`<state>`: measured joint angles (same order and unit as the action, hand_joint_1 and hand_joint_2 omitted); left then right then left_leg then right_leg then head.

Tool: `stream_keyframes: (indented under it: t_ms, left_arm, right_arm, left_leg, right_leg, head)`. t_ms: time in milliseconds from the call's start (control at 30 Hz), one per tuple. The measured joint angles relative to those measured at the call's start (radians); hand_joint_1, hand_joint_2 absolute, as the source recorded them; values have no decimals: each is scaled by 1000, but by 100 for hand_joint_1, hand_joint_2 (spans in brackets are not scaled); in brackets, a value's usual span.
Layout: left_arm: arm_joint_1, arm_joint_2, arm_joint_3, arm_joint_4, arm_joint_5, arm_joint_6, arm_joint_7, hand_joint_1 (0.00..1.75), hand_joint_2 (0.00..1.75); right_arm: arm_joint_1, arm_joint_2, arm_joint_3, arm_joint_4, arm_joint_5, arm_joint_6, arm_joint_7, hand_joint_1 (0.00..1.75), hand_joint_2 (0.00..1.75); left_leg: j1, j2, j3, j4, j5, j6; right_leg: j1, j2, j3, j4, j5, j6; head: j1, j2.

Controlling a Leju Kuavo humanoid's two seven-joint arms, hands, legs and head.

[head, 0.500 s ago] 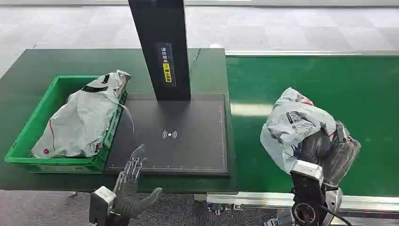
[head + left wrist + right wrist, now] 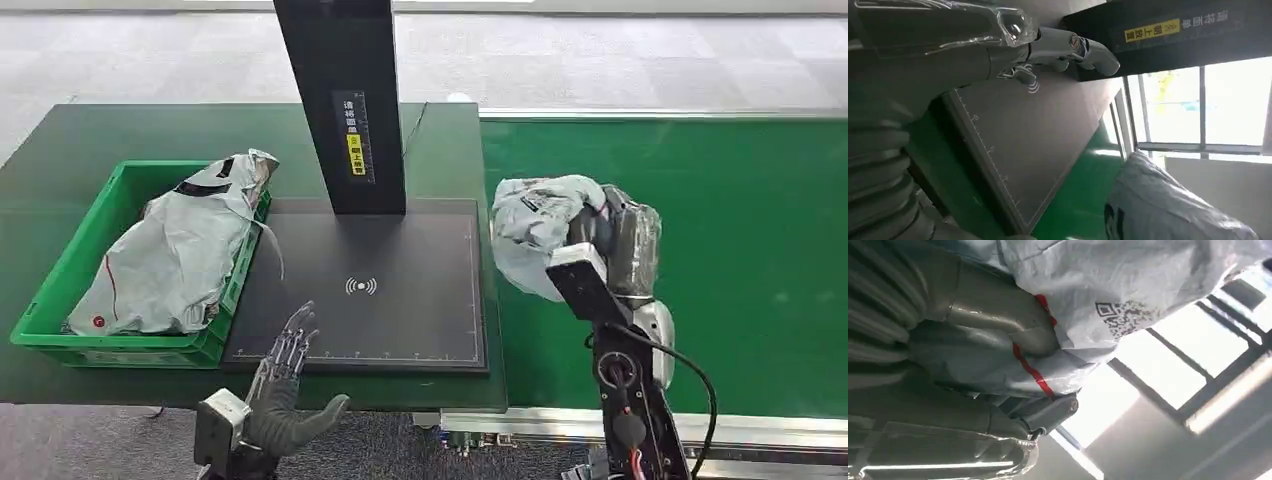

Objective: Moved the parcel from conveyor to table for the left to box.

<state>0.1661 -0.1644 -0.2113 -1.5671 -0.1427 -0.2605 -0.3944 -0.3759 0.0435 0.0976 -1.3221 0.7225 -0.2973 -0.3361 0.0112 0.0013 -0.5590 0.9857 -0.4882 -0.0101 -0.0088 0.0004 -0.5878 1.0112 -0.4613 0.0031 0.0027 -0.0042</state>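
My right hand (image 2: 610,240) grips a crumpled grey plastic parcel (image 2: 535,225) and holds it lifted above the green conveyor (image 2: 760,250), close to the right edge of the black scanning mat (image 2: 370,290). In the right wrist view the parcel (image 2: 1108,295) with its printed code and red strip lies against the thumb (image 2: 993,320). My left hand (image 2: 285,385) is open at the table's front edge, fingers spread over the mat's near left corner. Its wrist view shows the fingers (image 2: 1073,47) stretched out and the parcel (image 2: 1168,205) beyond the mat.
A green crate (image 2: 60,285) at the table's left holds another grey parcel (image 2: 175,250). A black post (image 2: 345,100) with a yellow label rises behind the mat. The dark green table (image 2: 120,130) meets the conveyor just right of the mat.
My right hand has carried the parcel left and farther back, toward the mat. The left hand has barely shifted.
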Motion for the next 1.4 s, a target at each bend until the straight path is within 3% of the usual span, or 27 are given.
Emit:
stream_keyframes:
  t_ms: [367,500,633,833,1000,1167,1200,1233,1400]
  left_arm:
    - [-26,7,-5,38,2,-10,-4,0,175]
    - [-35,11,-6,49,7,-13,-12,0,175]
    - [-50,15,-8,64,11,-31,-21,0,175]
    - [-69,21,-19,87,21,-42,-30,0,175]
    - [-76,23,-22,95,29,-37,-30,0,175]
    - [-75,26,-22,96,31,-31,-30,0,175]
    - [-75,26,-22,95,32,-27,-30,0,175]
    - [-74,26,-22,95,33,-24,-29,0,175]
    - [-59,31,-21,87,40,-17,-17,0,175]
  right_arm:
    - [-102,-18,53,207,13,23,4,175,175]
    - [-138,-18,96,284,19,132,9,175,175]
    - [-183,-8,192,407,-42,355,-86,175,175]
    - [-232,22,287,507,-175,324,-163,175,175]
    - [-310,62,321,520,-315,433,-145,175,175]
    - [-364,112,384,553,-316,444,-135,175,175]
    - [-375,119,399,562,-307,429,-126,26,175]
    - [-384,128,415,572,-300,405,-114,0,175]
    - [-411,152,456,606,-300,329,-69,0,175]
  left_leg:
    - [0,-1,-2,0,0,0]
    - [0,0,-1,0,0,0]
    - [0,0,0,0,1,0]
    - [1,0,-1,0,1,-1]
    - [0,0,-1,0,1,-1]
    - [1,0,-1,0,1,-1]
    - [1,0,-1,0,1,-1]
    - [1,0,-1,0,1,-1]
    - [1,0,-1,0,1,-1]
  right_leg:
    - [0,-1,-1,0,0,0]
    - [0,0,-1,0,0,0]
    - [0,0,-1,0,0,0]
    - [1,0,-1,1,0,0]
    - [0,0,-1,0,0,0]
    - [1,0,-1,1,0,0]
    - [1,0,-1,1,0,0]
    - [1,0,-1,1,0,0]
    - [1,0,-1,1,0,0]
  head:
    - [0,0]
    - [0,0]
    - [0,0]
    - [0,0]
    - [0,0]
    - [0,0]
    - [0,0]
    - [0,0]
    - [0,0]
